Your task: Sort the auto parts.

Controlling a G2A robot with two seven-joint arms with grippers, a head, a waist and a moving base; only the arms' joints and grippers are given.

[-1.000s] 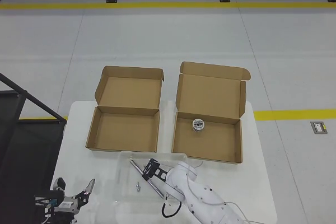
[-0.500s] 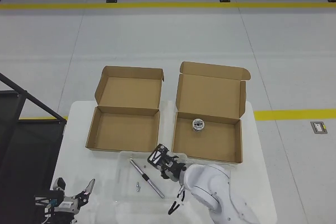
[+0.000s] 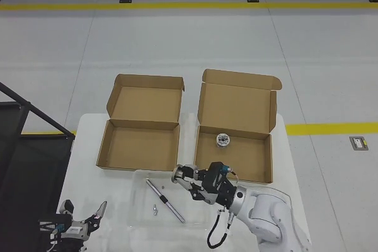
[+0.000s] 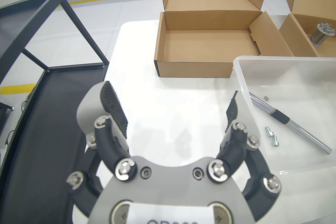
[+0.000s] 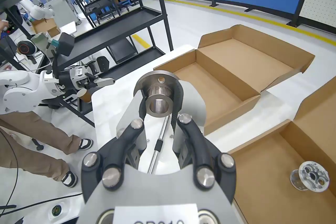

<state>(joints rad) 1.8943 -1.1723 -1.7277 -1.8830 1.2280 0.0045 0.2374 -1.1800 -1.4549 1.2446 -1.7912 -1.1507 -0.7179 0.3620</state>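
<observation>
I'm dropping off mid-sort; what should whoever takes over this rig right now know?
Right gripper: jaws shut on a flanged bushing, held over the clear bin's far edge.
Left gripper: open, holding nothing, over the table beside the bin.
Done: one round part lies in the right box.
To do: box the bushing, then the rod and small bolt lying in the bin.

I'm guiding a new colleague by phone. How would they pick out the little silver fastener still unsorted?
On the white table, find the clear plastic bin. Inside lies a long metal rod with a black band; the fastener sits loose beside it, far shorter and stubbier than the rod.
</observation>
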